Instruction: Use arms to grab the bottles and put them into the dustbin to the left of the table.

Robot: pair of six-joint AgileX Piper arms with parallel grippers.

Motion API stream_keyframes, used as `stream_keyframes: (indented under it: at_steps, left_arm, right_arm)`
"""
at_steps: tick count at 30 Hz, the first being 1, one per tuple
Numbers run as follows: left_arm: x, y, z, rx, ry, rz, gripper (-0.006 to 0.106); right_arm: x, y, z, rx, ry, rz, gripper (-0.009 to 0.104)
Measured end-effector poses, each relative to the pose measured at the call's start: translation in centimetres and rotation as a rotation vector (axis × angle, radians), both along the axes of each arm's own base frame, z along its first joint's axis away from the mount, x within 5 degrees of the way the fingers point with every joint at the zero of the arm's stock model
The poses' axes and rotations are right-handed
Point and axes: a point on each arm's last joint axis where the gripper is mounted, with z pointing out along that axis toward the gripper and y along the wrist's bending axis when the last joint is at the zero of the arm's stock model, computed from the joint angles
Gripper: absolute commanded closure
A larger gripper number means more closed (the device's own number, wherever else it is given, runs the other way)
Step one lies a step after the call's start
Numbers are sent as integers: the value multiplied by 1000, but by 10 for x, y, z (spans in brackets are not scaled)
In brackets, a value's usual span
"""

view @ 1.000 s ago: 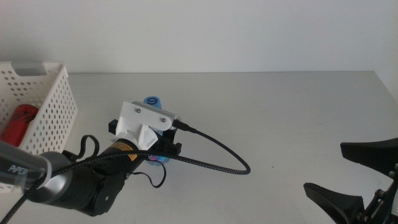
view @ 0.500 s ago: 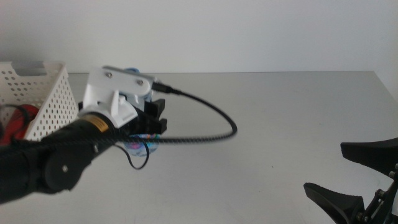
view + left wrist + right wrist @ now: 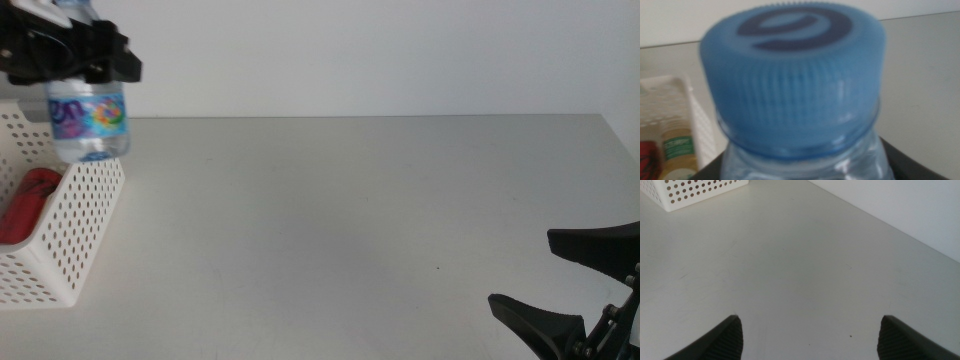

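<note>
Up high in the middle view, the left gripper (image 3: 75,50) grips one water bottle (image 3: 88,118) above the dustbin (image 3: 70,235), which holds one red can (image 3: 25,205). Left wrist view: a tea bottle (image 3: 677,150) too (two inside). Right gripper (image 3: 807,335) waits, jaws apart.

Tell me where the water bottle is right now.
Middle view, far left: the water bottle hangs upright in the left tool, above the dustbin holding the red can.

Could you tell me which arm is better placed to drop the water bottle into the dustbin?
Left. Its gripper already holds the water bottle above the dustbin rim, while the right gripper waits open at the table's opposite side.
</note>
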Motion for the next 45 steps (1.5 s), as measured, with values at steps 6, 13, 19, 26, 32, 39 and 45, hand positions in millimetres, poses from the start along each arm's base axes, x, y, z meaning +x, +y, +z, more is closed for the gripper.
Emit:
stream_keyframes:
  at_steps: [6,13,19,26,32,39,45]
  left_arm:
    - [16,55,28,68,139,101,102]
    - [41,106,12,161,293,205,102]
    - [66,130,-38,171,448,230,102]
    - [88,137,-82,151,545,217,90]
    - [95,139,-104,152,593,196,47]
    - [95,139,-104,159,603,177,7]
    - [89,132,-87,163,581,202,7]
  right_arm:
    - [0,0,0,0,0,0,17]
    - [0,0,0,0,0,0,17]
    - [0,0,0,0,0,0,17]
    - [0,0,0,0,0,0,17]
    - [0,0,0,0,1,0,17]
    - [0,0,0,0,1,0,17]
    - [0,0,0,0,1,0,17]
